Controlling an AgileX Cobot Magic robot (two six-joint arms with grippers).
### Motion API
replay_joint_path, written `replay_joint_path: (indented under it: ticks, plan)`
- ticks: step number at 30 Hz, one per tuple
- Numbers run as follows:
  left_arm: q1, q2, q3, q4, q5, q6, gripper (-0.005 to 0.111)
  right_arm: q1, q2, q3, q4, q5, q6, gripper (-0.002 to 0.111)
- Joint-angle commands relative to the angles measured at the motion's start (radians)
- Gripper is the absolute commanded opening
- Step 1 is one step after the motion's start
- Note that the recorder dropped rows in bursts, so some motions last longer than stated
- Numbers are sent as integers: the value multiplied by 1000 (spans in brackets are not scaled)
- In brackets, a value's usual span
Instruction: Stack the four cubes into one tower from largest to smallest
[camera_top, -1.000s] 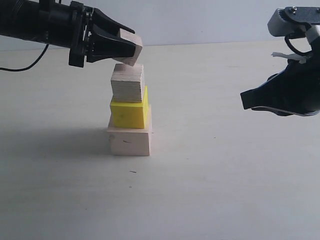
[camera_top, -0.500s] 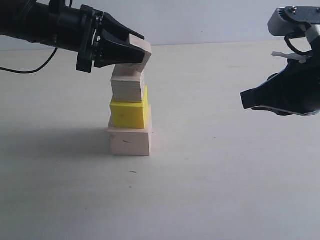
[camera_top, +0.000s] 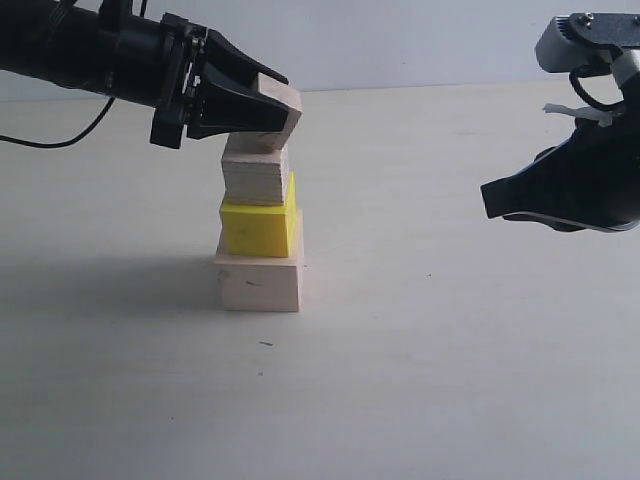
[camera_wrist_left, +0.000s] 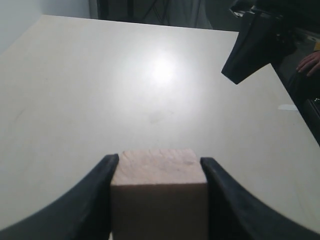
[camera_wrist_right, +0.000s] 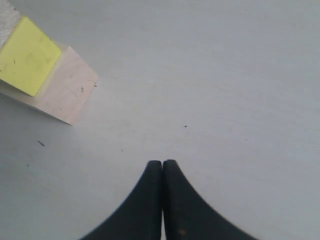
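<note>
A three-cube tower stands left of centre: a large pale wood cube (camera_top: 259, 283) at the base, a yellow cube (camera_top: 258, 229) on it, a medium wood cube (camera_top: 255, 173) on top. My left gripper (camera_top: 270, 110) is shut on the small wood cube (camera_top: 283, 108), holding it tilted just above the medium cube, its lower edge touching or nearly touching. The left wrist view shows that small cube (camera_wrist_left: 159, 187) filling the gap between my fingers (camera_wrist_left: 95, 200). My right gripper (camera_top: 488, 200) hangs shut and empty far to the right. The right wrist view shows the yellow cube (camera_wrist_right: 27, 56) and base cube (camera_wrist_right: 67, 90).
The pale table (camera_top: 430, 350) stretches around the tower. A small dark speck (camera_top: 265, 344) lies in front of the base cube. A black cable (camera_top: 50, 130) trails from the left arm. A pale wall (camera_top: 400, 40) rises behind the table's far edge.
My left gripper has carried the small cube slightly to the right and down, still over the top of the stack. The right arm has stayed still.
</note>
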Motion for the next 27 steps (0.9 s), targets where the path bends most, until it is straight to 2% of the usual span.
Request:
replay_joint_path:
  ticks: [1,27]
  plan:
    - [0,-1,11,24,6,-14,0,0,-3,3,2,-8,-11,0]
    - [3,-1,11,97,6,-1,0,0,-3,3,2,-6,-20,0]
